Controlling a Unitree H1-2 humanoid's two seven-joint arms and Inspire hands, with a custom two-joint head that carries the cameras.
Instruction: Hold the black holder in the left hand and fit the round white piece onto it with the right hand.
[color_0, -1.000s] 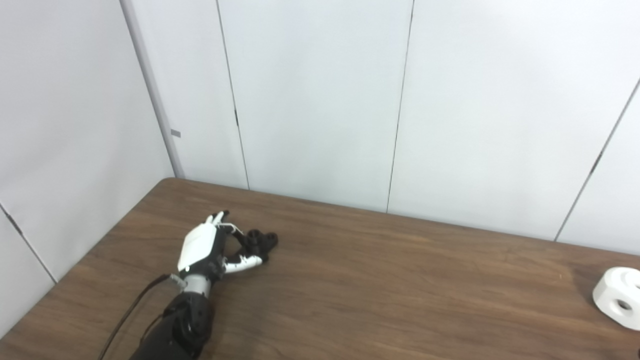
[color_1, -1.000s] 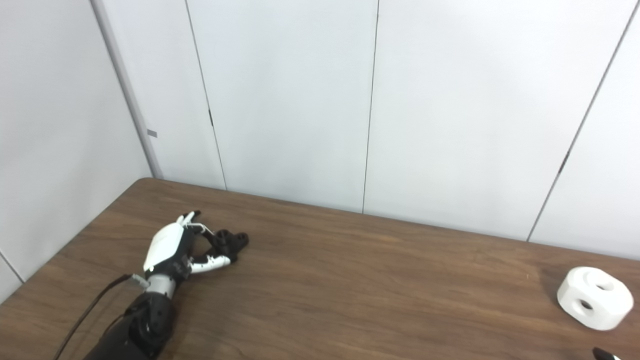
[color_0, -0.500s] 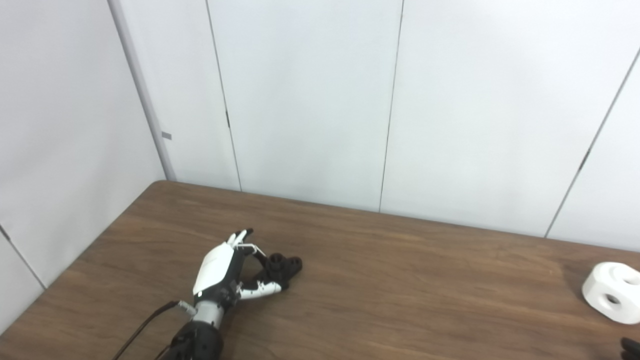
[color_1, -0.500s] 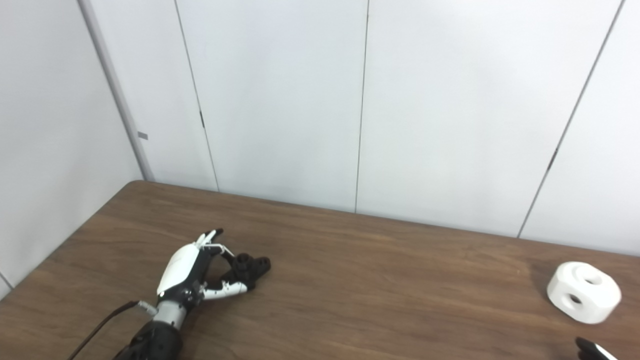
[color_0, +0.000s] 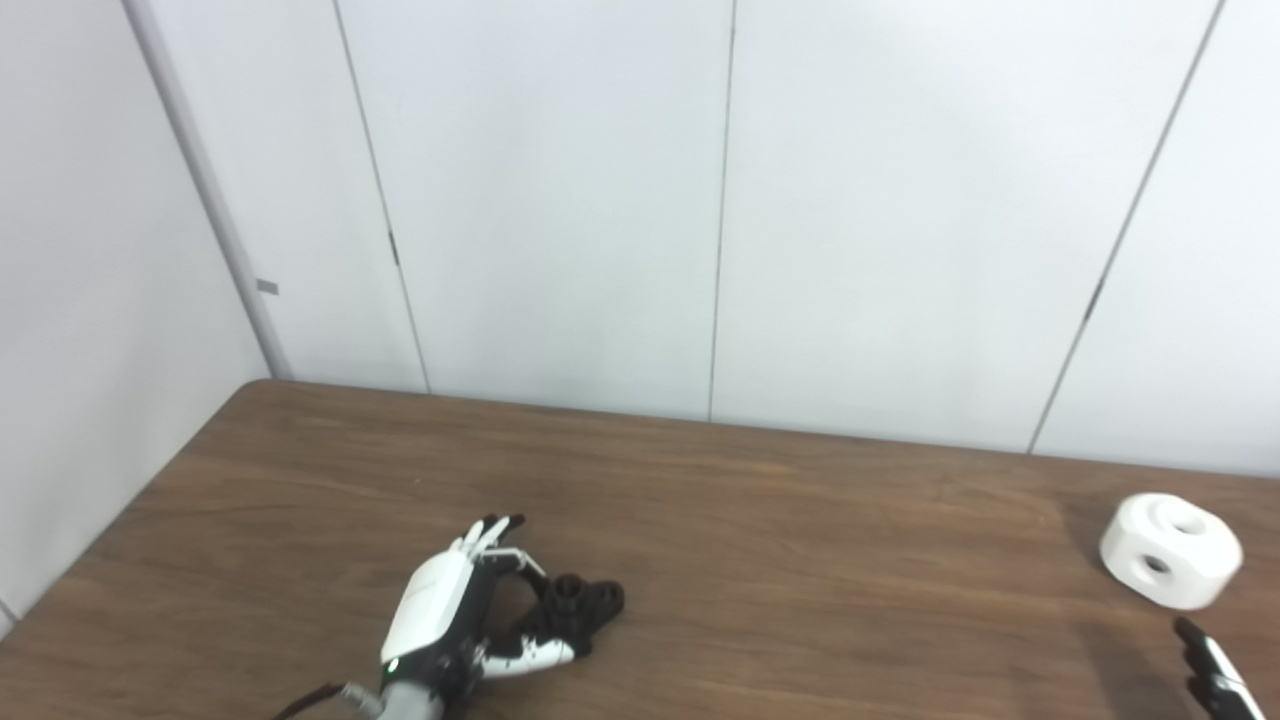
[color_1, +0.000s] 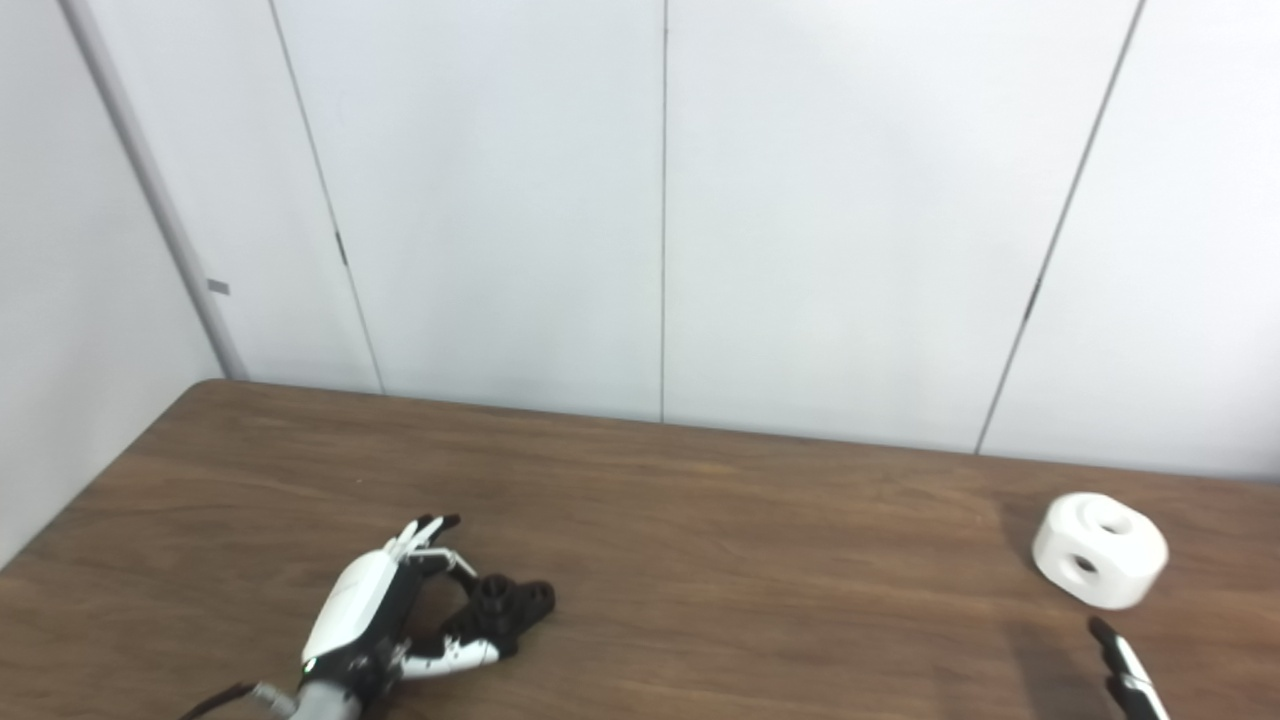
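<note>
Brown wood-grain table (color_0: 800, 560) lies under both task parts, well apart from each other. Black holder (color_0: 580, 610) is held in the left hand at the lower left; round white piece (color_0: 1170, 550) stands at the far right, with one hole on its top face and one on its side.

Left hand (color_0: 445, 620) holds the holder with its white back turned up. Its fingers (color_1: 425, 530) curve over the holder's left end and the thumb reaches under its near side, so the hand is holding the part.

Right hand (color_1: 1125, 670) enters only at the lower right edge, just near of the white piece and apart from it. Only one slim black-and-white finger shows; the state of the hand cannot be told.

Right eye view shows more of that finger and more bare table to the right of the white piece. Left eye view places the piece closer to the frame edge
</note>
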